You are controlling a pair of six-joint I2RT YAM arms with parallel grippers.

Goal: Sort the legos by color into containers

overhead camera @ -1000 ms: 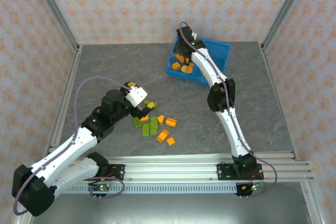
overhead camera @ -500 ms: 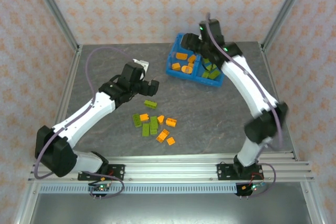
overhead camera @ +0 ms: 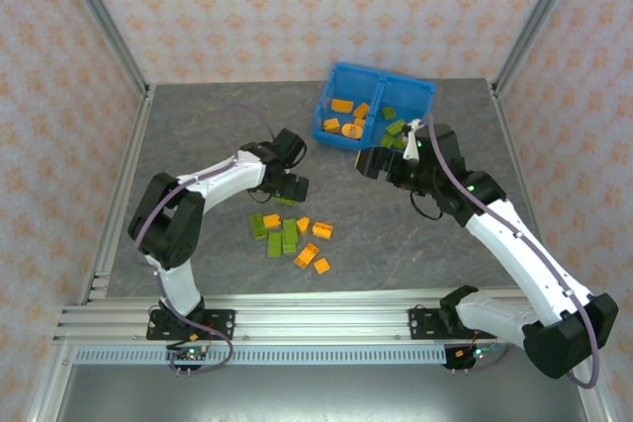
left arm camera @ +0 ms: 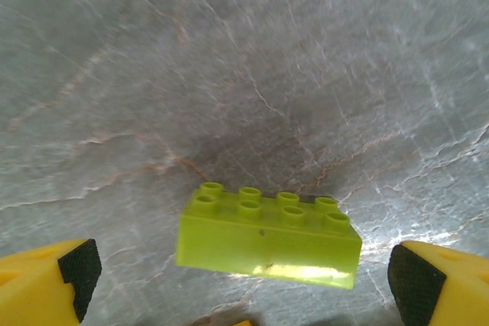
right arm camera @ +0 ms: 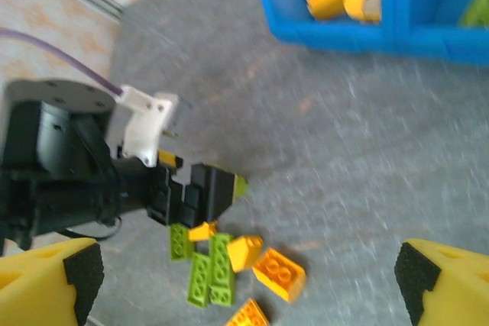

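Green lego (left arm camera: 267, 238) between wide-apart fingers (left arm camera: 46, 280) of left claw (left arm camera: 248, 276)

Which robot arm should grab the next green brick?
Left. Its open tool has a green brick on the table right between its fingers. The right tool, open and empty, hangs near the blue bin, away from the pile.

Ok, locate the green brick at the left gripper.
Top view: the green brick lies left of centre, under the open left gripper, just beyond the loose pile.
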